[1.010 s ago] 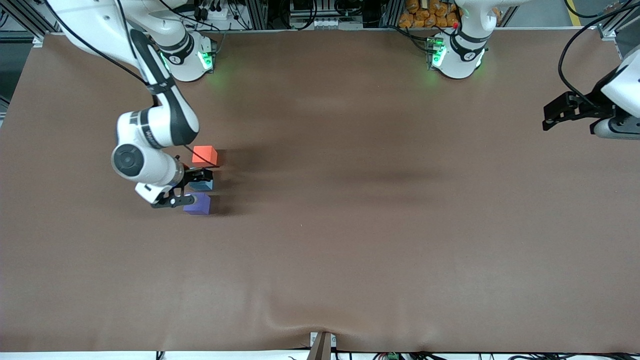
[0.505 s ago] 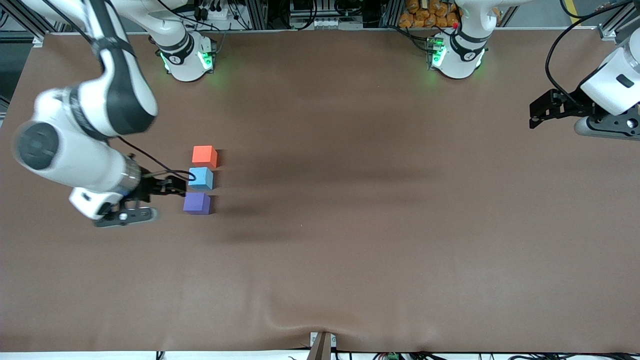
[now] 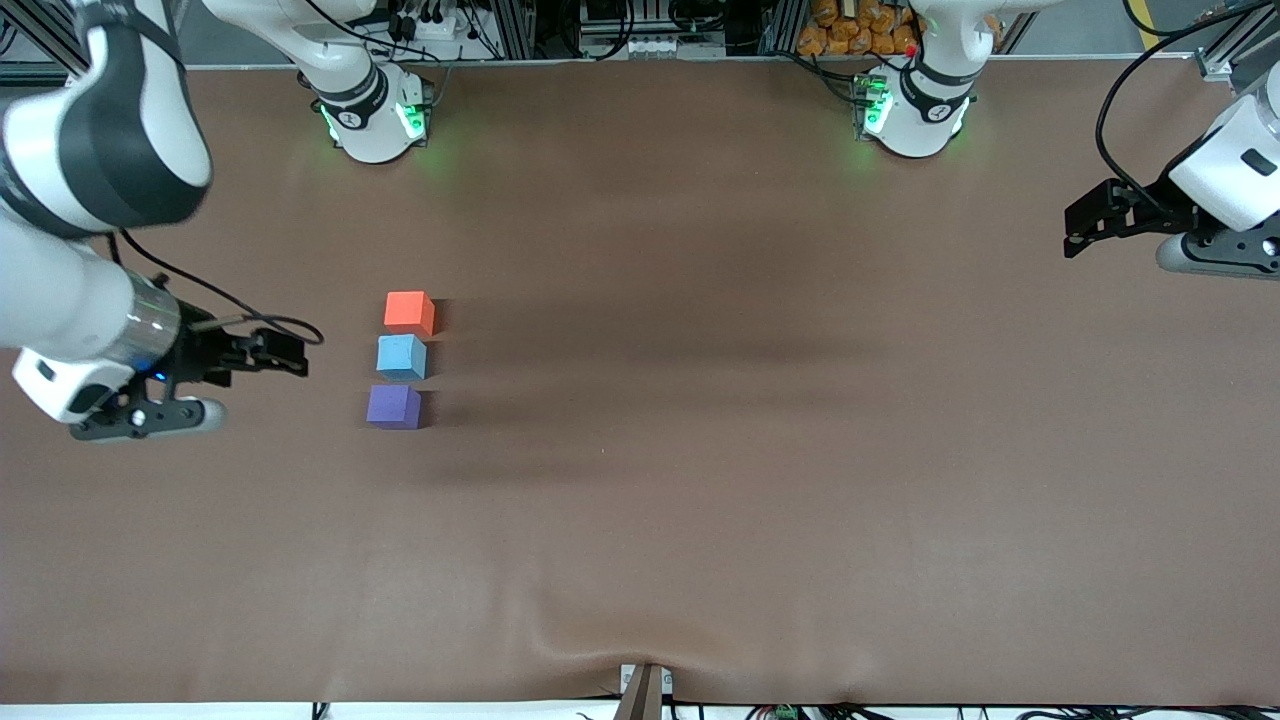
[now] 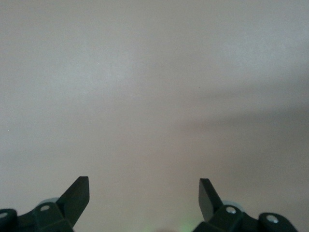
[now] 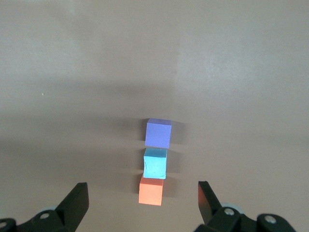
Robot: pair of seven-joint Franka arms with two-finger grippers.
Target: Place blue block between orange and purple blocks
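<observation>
The orange block (image 3: 409,311), the blue block (image 3: 402,357) and the purple block (image 3: 394,407) stand in a close row on the table. The blue one is in the middle, the orange one farthest from the front camera and the purple one nearest. My right gripper (image 3: 295,355) is open and empty over bare table, off the row toward the right arm's end. Its wrist view shows its open gripper (image 5: 142,186) and the purple (image 5: 158,133), blue (image 5: 155,163) and orange (image 5: 151,191) blocks. My left gripper (image 3: 1072,232) waits open and empty at the left arm's end.
The brown table mat (image 3: 700,450) has a small wrinkle at its edge nearest the front camera. The left wrist view shows only bare mat (image 4: 154,96) under the open left gripper (image 4: 144,186). The arm bases stand along the table's edge farthest from the front camera.
My right gripper was down at the blue block, let it go and drew back toward the right arm's end. The blue block stays between the other two. The left gripper shifted slightly.
</observation>
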